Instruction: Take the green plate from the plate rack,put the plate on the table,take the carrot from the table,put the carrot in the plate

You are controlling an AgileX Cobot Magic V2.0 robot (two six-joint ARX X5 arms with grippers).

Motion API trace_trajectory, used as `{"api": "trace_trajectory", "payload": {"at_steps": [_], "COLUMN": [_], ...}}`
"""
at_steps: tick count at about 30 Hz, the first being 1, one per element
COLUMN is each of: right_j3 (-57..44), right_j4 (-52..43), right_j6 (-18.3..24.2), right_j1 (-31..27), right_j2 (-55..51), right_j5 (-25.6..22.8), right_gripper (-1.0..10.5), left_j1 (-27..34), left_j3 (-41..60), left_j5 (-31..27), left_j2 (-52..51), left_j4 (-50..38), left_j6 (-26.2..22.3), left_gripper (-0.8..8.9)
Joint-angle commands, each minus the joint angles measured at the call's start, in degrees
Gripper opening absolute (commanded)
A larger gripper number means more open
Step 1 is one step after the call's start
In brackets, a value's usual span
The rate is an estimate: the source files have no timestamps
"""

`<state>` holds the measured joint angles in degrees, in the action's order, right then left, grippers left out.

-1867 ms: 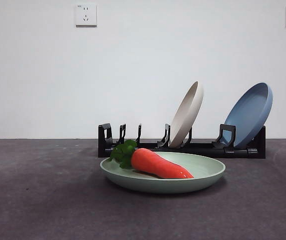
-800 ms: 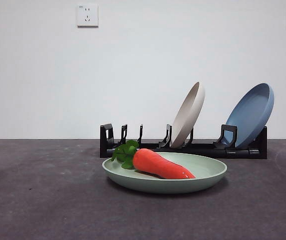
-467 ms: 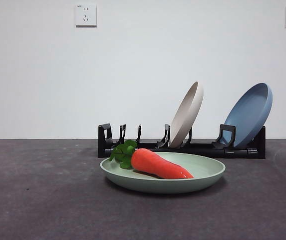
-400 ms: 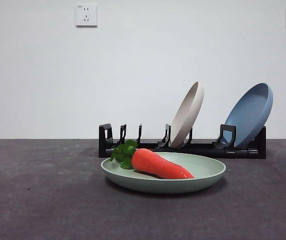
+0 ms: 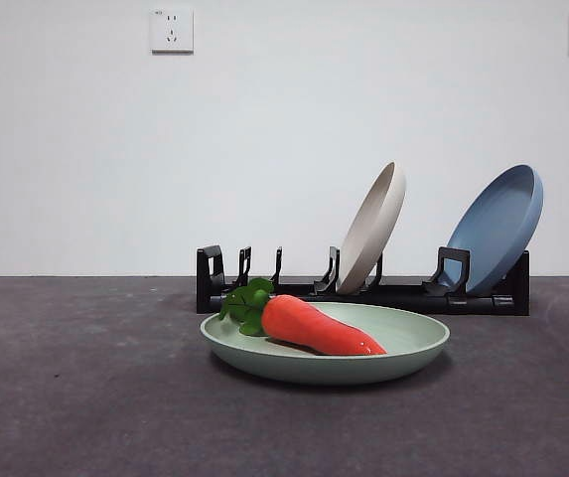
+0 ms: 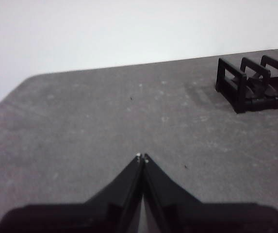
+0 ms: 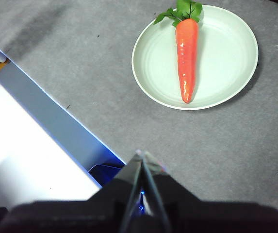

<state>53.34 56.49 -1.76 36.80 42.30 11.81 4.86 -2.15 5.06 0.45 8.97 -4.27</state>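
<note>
The green plate [image 5: 403, 343] [image 7: 226, 58] lies flat on the dark grey table [image 5: 75, 397], just in front of the black plate rack [image 5: 264, 283]. Inside the plate rests the orange carrot [image 5: 319, 328] [image 7: 187, 53], its green leaves at the plate's rim. My right gripper [image 7: 142, 156] is shut with nothing in it, high above the table and well away from the plate. Far from the plate, my left gripper [image 6: 142, 157] is shut and empty over bare table, with an end of the plate rack [image 6: 255, 85] ahead of it. Neither gripper shows in the front view.
A cream-beige plate [image 5: 373, 227] and a dusty blue plate [image 5: 497, 227] lean in the rack's right half. The table's edge with a white and blue surface [image 7: 27, 145] beyond it shows in the right wrist view. A white wall [image 5: 284, 129] stands behind the rack.
</note>
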Motion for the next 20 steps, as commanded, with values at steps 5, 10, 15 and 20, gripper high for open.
{"api": "trace_trajectory", "payload": {"at_steps": [5,10,15,20], "right_j3": [-0.3,-0.3,-0.3,-0.3], "right_j4": [-0.5,-0.5,-0.5,-0.5], "right_j6": [-0.3,-0.3,-0.3,-0.3], "right_j1": [0.1,0.1,0.1,0.1], "right_j2": [-0.1,-0.1,-0.1,-0.1], "right_j5": [-0.1,-0.1,-0.1,-0.1], "right_gripper": [0.0,0.0,0.0,0.0], "left_j1": [0.2,0.2,0.2,0.2], "left_j3": [1.1,1.1,1.1,1.1], "left_j5": [-0.2,-0.3,-0.3,-0.3], "left_j2": [-0.3,-0.3,-0.3,-0.3], "left_j4": [3.4,3.5,3.5,3.5], "left_j6": [4.3,4.3,4.3,4.3], "left_gripper": [-0.03,-0.03,-0.03,-0.03]}}
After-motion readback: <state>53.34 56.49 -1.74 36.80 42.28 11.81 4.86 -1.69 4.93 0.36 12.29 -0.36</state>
